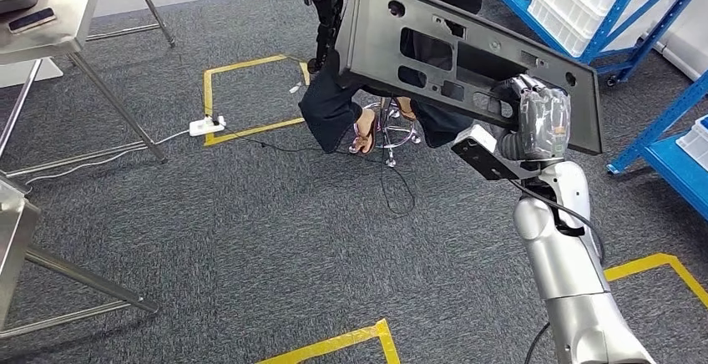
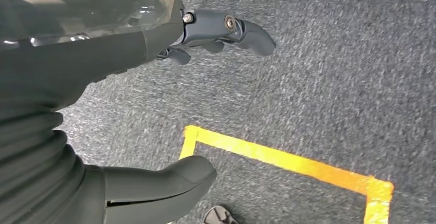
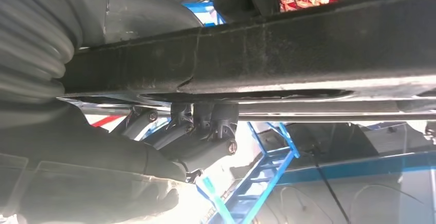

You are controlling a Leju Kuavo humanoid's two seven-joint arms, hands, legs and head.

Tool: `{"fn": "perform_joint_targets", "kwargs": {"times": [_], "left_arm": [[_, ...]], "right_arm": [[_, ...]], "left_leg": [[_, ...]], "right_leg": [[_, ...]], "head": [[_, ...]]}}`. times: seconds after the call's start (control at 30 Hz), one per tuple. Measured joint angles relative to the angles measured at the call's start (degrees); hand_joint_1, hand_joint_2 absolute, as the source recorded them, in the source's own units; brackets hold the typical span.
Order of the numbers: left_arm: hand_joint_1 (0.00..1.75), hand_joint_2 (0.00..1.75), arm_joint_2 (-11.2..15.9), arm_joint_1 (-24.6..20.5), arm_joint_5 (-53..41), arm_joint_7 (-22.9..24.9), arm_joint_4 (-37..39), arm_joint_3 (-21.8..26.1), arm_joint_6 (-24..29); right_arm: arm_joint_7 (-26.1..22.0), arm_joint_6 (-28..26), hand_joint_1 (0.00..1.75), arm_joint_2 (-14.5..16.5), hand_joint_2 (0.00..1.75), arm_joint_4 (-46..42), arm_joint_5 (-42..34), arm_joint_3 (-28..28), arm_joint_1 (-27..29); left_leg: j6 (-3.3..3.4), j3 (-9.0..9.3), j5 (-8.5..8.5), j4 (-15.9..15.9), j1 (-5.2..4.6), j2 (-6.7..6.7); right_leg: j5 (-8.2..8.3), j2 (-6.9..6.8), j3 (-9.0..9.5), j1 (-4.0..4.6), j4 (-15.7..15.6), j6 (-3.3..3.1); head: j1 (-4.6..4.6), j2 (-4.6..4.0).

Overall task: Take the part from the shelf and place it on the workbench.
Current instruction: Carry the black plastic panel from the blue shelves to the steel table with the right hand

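My right hand grips a long dark grey plastic part with several cut-outs, holding it raised over the carpet near its right end. In the right wrist view the part runs as a dark bar across the picture, with the fingers curled around its edge. My left hand hangs over the grey carpet with its fingers apart and nothing between them. The metal workbench stands at the far left.
A person sits on a stool straight ahead, behind the part. Blue shelving with white bins stands at the right. Yellow tape squares mark the carpet, with a white power strip and cable beside one. Metal table legs stand lower left.
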Motion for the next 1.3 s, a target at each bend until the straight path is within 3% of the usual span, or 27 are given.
{"fn": "perform_joint_targets", "kwargs": {"times": [0.07, 0.1, 0.17, 0.2, 0.23, 0.3, 0.37, 0.47, 0.53, 0.6, 0.67, 0.7, 0.73, 0.8, 0.83, 0.9, 0.97, 1.03, 1.1, 1.17, 1.2, 1.23, 1.3], "left_arm": [[0.0, 1.75, 0.07, -0.15, -0.32, -0.01, 0.0, 0.0, 0.0], [0.0, 1.75, 0.1, -0.24, -0.44, -0.01, 0.0, 0.0, -0.01], [0.0, 1.75, 0.1, -0.3, -0.52, -0.02, 0.0, 0.0, -0.02], [0.0, 1.75, 0.1, -0.3, -0.55, -0.03, 0.0, 0.0, -0.03], [0.0, 1.75, 0.16, -0.3, -0.57, -0.02, 0.0, 0.0, -0.03], [0.0, 1.75, 0.35, -0.4, -0.6, -0.02, -0.01, 0.0, -0.02], [0.0, 1.75, 0.58, -0.59, -0.57, -0.08, -0.03, 0.0, 0.02], [0.0, 1.75, 0.95, -0.61, -0.48, -0.17, -0.04, 0.0, 0.11], [0.0, 1.75, 0.97, -0.65, -0.44, -0.22, -0.03, 0.0, 0.16], [0.0, 1.75, 0.92, -0.82, -0.43, -0.27, -0.02, 0.0, 0.18], [0.0, 1.75, 0.89, -0.86, -0.42, -0.27, -0.02, 0.0, 0.17], [0.0, 1.75, 0.85, -0.82, -0.4, -0.27, -0.02, 0.01, 0.17], [0.0, 1.75, 0.8, -0.79, -0.38, -0.28, -0.02, 0.02, 0.17], [0.0, 1.75, 0.8, -0.76, -0.33, -0.33, -0.02, 0.07, 0.17], [0.0, 1.75, 0.88, -0.77, -0.32, -0.35, -0.02, 0.11, 0.18], [0.0, 1.75, 1.04, -0.68, -0.26, -0.32, -0.01, 0.23, 0.26], [0.0, 1.75, 1.07, -0.38, -0.08, -0.05, 0.02, 0.34, 0.46], [0.0, 1.75, 1.03, -0.21, 0.11, 0.26, 0.05, 0.45, 0.78], [0.0, 1.75, 0.96, -0.31, 0.24, 0.39, 0.07, 0.63, 1.1], [0.0, 1.75, 0.78, -0.34, 0.46, 0.47, 0.08, 0.85, 1.29], [0.0, 1.75, 0.67, -0.32, 0.58, 0.51, 0.09, 0.98, 1.33], [0.0, 1.75, 0.58, -0.29, 0.67, 0.56, 0.1, 1.1, 1.35], [0.0, 1.75, 0.6, -0.29, 0.71, 0.61, 0.1, 1.35, 1.38]], "right_arm": [[0.05, -0.03, 1.75, 0.05, 1.75, -0.13, 0.39, -0.1, -0.09], [0.11, -0.07, 1.75, 0.07, 1.75, -0.15, 0.5, -0.17, -0.06], [0.2, -0.17, 1.75, 0.1, 1.75, -0.15, 0.67, -0.3, 0.07], [0.22, -0.23, 1.75, 0.13, 1.75, -0.15, 0.73, -0.35, 0.15], [0.22, -0.31, 1.75, 0.16, 1.75, -0.15, 0.78, -0.41, 0.22], [0.17, -0.5, 1.75, 0.22, 1.75, -0.15, 0.86, -0.61, 0.25], [-0.04, -0.71, 1.75, 0.31, 1.75, -0.09, 0.91, -0.81, 0.17], [-0.49, -0.8, 1.75, 0.7, 1.75, 0.07, 0.91, -0.86, -0.07], [-0.77, -0.84, 1.75, 0.88, 1.75, 0.25, 0.9, -0.85, -0.46], [-0.95, -0.91, 1.75, 0.89, 1.75, 0.56, 0.85, -0.92, -0.71], [-0.98, -0.96, 1.75, 0.86, 1.75, 1.0, 0.75, -0.98, -0.7], [-1.03, -0.98, 1.75, 0.9, 1.75, 1.25, 0.66, -0.99, -0.71], [-1.13, -1.0, 1.75, 0.93, 1.75, 1.49, 0.56, -0.99, -0.77], [-1.41, -1.05, 1.75, 1.08, 1.75, 2.01, 0.4, -0.99, -1.12], [-1.54, -1.11, 1.75, 1.19, 1.75, 2.3, 0.38, -0.97, -1.39], [-1.67, -1.2, 1.75, 1.55, 1.75, 2.91, 0.41, -0.84, -1.8], [-1.73, -1.23, 1.75, 2.16, 1.75, 3.45, 0.45, -0.6, -2.21], [-1.85, -1.19, 1.75, 2.77, 1.75, 4.0, 0.51, -0.25, -3.04], [-1.99, -1.1, 1.75, 3.21, 1.75, 4.67, 0.57, 0.09, -4.12], [-2.06, -0.94, 1.75, 3.58, 1.75, 5.5, 0.63, 0.37, -5.01], [-2.07, -0.83, 1.75, 3.75, 1.75, 5.89, 0.65, 0.54, -5.3], [-2.09, -0.74, 1.75, 3.92, 1.75, 6.23, 0.67, 0.71, -5.55], [-2.12, -0.64, 1.75, 4.27, 1.75, 6.8, 0.69, 1.09, -6.13]], "left_leg": [[-0.34, -2.65, -3.14, 5.64, -0.04, 3.36], [-0.44, -4.66, -5.0, 9.68, -0.01, 4.32], [-0.32, -7.47, -6.74, 15.15, 0.01, 4.83], [-0.08, -7.4, -6.1, 15.01, -0.04, 4.88], [0.3, -6.01, -4.5, 12.42, -0.17, 5.08], [1.24, -1.52, -1.13, 4.35, -0.9, 6.94], [1.9, 0.85, 0.05, -0.24, -1.72, 8.4], [2.56, 1.21, 0.42, -1.47, -1.92, 7.22], [3.14, 2.06, 1.13, -2.76, -1.55, 6.05], [3.42, 2.45, 1.48, -3.31, -1.26, 4.79], [3.41, 2.43, 1.5, -3.29, -1.13, 3.3], [3.34, 2.44, 1.49, -3.24, -1.06, 2.5], [3.19, 2.47, 1.45, -3.14, -0.93, 1.71], [2.55, 2.33, 1.16, -2.59, -0.62, 0.23], [2.12, 2.04, 0.96, -2.11, -0.52, -0.41], [1.32, 1.27, 0.84, -1.5, -0.45, -1.49], [0.81, 0.85, 0.93, -1.43, -0.22, -2.09], [0.33, -0.12, -0.23, 0.47, -0.24, 0.0], [-0.07, -3.22, -3.29, 6.67, -0.35, 3.26], [-0.12, -6.91, -5.76, 13.47, -0.31, 4.49], [0.01, -7.7, -5.73, 14.7, -0.33, 4.62], [0.29, -7.2, -4.56, 13.54, -0.4, 4.73], [1.21, -3.44, -0.91, 6.35, -0.93, 6.04]], "right_leg": [[-0.05, -1.01, 0.16, 0.27, -0.1, -0.62], [-0.13, -1.59, 0.18, 0.51, -0.09, -0.84], [-0.28, -2.81, 0.22, 0.95, -0.08, -1.06], [-0.35, -3.43, 0.28, 1.14, -0.08, -1.17], [-0.44, -4.02, 0.4, 1.28, -0.08, -1.27], [-0.66, -5.11, 0.69, 1.55, -0.08, -1.42], [-0.84, -6.06, 0.79, 1.79, -0.12, -1.28], [-1.06, -7.18, 0.97, 1.95, -0.34, -0.83], [-2.39, -5.14, 0.09, 1.93, 1.97, -0.73], [-5.13, -2.12, -3.12, 1.74, 8.63, -1.01], [-6.88, -1.15, -6.41, 1.52, 14.72, -0.82], [-6.54, -1.07, -6.79, 1.33, 15.06, -0.36], [-5.31, -0.95, -6.02, 1.05, 13.1, 0.3], [-1.93, 0.44, -2.54, 0.29, 5.43, 1.77], [-0.79, 1.34, -1.07, 0.06, 2.3, 2.01], [-0.24, 2.26, 0.03, 0.06, 0.04, 1.52], [-0.12, 1.27, 0.06, 0.24, 0.03, 0.64], [-0.04, 0.31, 0.21, 0.2, -0.14, -0.1], [-0.19, -0.8, 0.36, 0.52, -0.21, -0.8], [-0.4, -2.09, 0.42, 1.03, -0.2, -1.22], [-0.49, -2.71, 0.47, 1.25, -0.19, -1.36], [-0.59, -3.33, 0.57, 1.46, -0.19, -1.5], [-0.82, -4.45, 0.89, 1.75, -0.22, -1.77]], "head": [[-0.24, 0.0], [-0.31, 0.0], [-0.32, 0.0], [-0.32, 0.0], [-0.32, 0.0], [-0.31, 0.0], [-0.28, 0.0], [-0.27, 0.0], [-0.28, 0.0], [-0.22, 0.0], [-0.14, 0.0], [-0.14, 0.0], [-0.14, 0.0], [-0.09, 0.0], [-0.09, 0.0], [-0.14, 0.0], [-0.17, 0.0], [-0.35, 0.0], [-0.6, 0.0], [-0.67, 0.0], [-0.67, 0.0], [-0.67, 0.0], [-0.65, 0.0]]}}
